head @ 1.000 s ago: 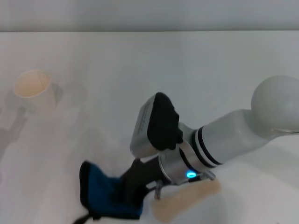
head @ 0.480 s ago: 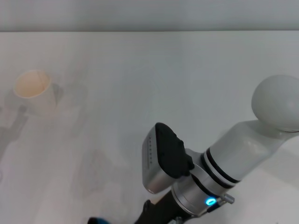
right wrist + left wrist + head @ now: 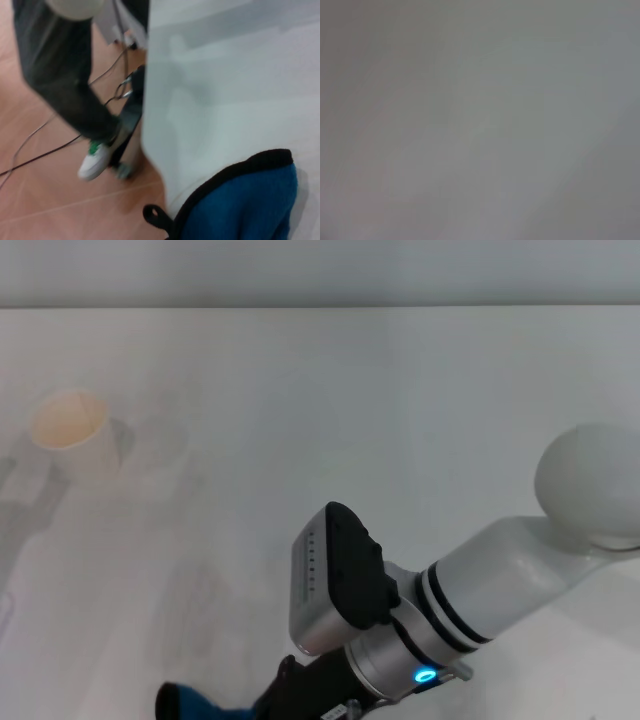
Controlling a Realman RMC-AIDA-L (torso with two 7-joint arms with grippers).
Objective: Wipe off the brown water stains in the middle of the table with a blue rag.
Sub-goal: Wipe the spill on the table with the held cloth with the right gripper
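Blue rag (image 3: 190, 706) sits at the near edge of the table (image 3: 330, 410), under the right end effector (image 3: 285, 702); its fingers clamp the cloth. In the right wrist view the rag (image 3: 245, 205) overhangs the edge, loop (image 3: 156, 216) dangling. No stain shows now. A paper cup (image 3: 72, 436) stands far left, its inside looking tan and empty. The left end effector is out of sight.
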